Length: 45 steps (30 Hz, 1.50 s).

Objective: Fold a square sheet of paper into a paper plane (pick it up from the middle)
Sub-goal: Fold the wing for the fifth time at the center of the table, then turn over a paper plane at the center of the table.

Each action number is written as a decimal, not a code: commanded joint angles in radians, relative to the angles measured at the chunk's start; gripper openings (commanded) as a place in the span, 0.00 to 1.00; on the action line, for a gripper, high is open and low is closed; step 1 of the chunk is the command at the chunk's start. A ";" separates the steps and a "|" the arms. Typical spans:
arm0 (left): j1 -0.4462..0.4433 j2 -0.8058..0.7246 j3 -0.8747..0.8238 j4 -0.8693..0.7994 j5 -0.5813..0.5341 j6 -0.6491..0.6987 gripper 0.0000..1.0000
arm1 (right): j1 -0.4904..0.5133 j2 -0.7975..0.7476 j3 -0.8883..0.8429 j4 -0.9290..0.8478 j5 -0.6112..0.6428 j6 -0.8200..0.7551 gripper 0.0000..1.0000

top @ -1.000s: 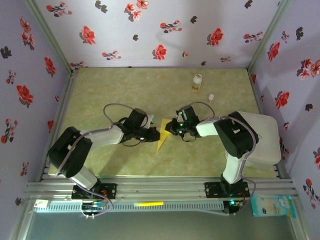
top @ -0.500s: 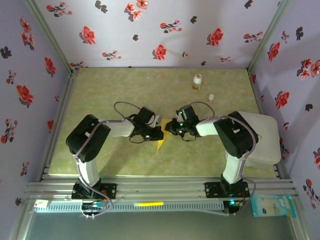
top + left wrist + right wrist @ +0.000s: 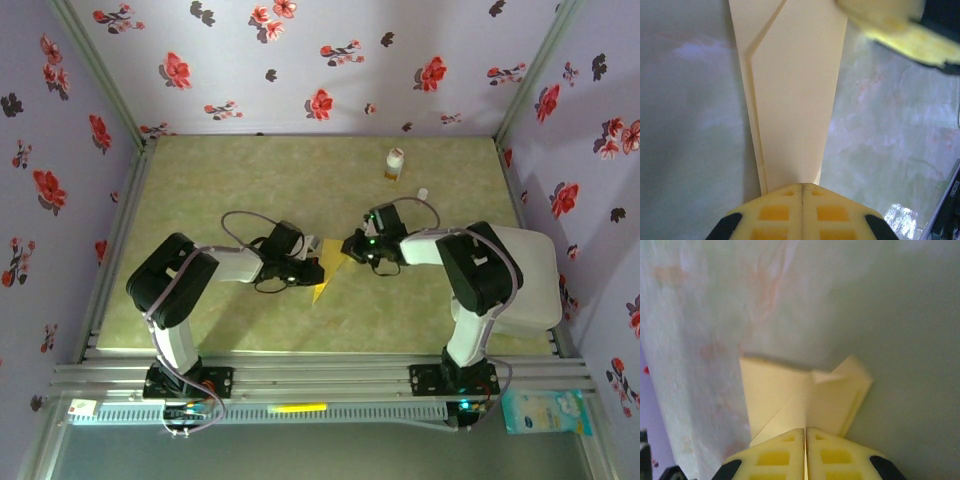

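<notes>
Pointing: paper plane [image 3: 795, 100] is running lengthwise away from left gripper [image 3: 802, 189], widening toward right gripper [image 3: 805, 431].
Grippers: both are sitting with fingers together at opposite ends; whether they are pinching the paper is unclear.

Paper plane [image 3: 790, 100] top off-frame, L wrist

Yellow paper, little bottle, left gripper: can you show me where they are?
yellow paper [image 3: 790, 100], left wrist view, its flat middle panel.
bottle [image 3: 394, 166], top view, its body.
left gripper [image 3: 802, 187], left wrist view, where its closed fingertips meet.
</notes>
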 commanded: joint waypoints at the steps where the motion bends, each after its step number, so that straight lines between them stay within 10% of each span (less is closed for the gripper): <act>1: -0.017 0.032 -0.047 -0.134 -0.054 -0.014 0.00 | -0.047 0.028 0.030 -0.021 0.040 -0.032 0.09; 13: -0.021 -0.062 -0.080 0.006 -0.049 -0.150 0.00 | -0.068 -0.122 0.047 -0.060 0.056 -0.028 0.12; 20: 0.016 -0.228 -0.025 -0.086 -0.116 -0.124 0.17 | -0.021 -0.233 -0.096 -0.016 0.041 0.010 0.16; 45: 0.073 -0.033 0.043 -0.150 0.062 -0.076 0.20 | 0.044 -0.255 -0.187 0.036 0.038 0.058 0.19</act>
